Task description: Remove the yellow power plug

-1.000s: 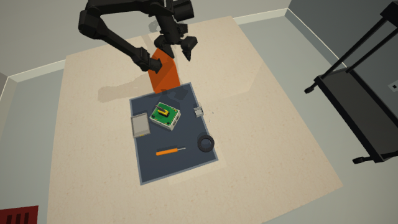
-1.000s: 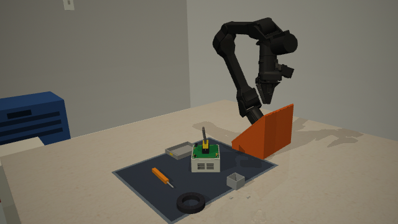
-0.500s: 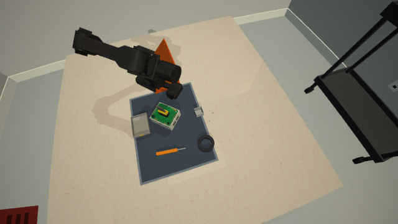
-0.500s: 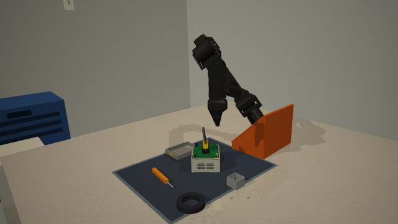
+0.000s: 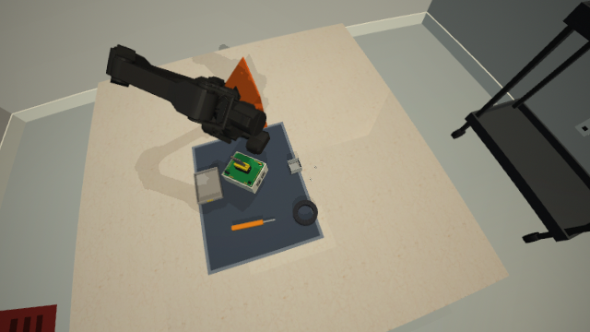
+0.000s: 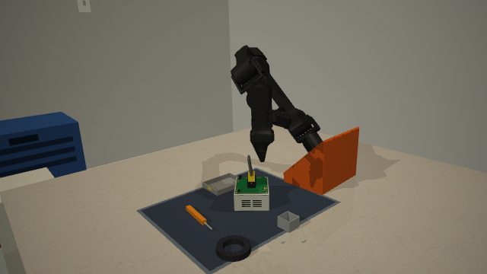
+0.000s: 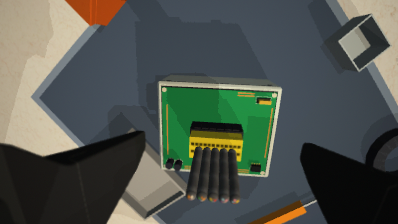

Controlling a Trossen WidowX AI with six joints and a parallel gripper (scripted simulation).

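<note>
The yellow power plug (image 5: 241, 167) (image 6: 251, 176) (image 7: 216, 140) sits in its black socket on the green circuit board (image 5: 238, 179) (image 6: 262, 186) (image 7: 200, 107), which tops a pale box. Several dark wires (image 6: 249, 164) (image 7: 214, 175) rise from the plug. My gripper (image 6: 262, 160) (image 7: 222, 145) is open and empty, pointing down above the board. In the wrist view its fingers stand wide on either side of the plug, well apart from it. The grey tray (image 5: 195, 188) (image 6: 225, 190) (image 7: 151, 176) lies beside the box and looks empty; the left finger partly hides it in the wrist view.
An orange panel (image 5: 249, 89) (image 6: 339, 164) stands by the arm's base. On the blue mat (image 5: 226, 254) (image 6: 171, 217) lie an orange screwdriver (image 5: 247, 225) (image 6: 195, 215) and a black ring (image 5: 298, 221) (image 6: 233, 256). A small grey open box (image 5: 295, 166) (image 6: 288, 224) stands at its edge.
</note>
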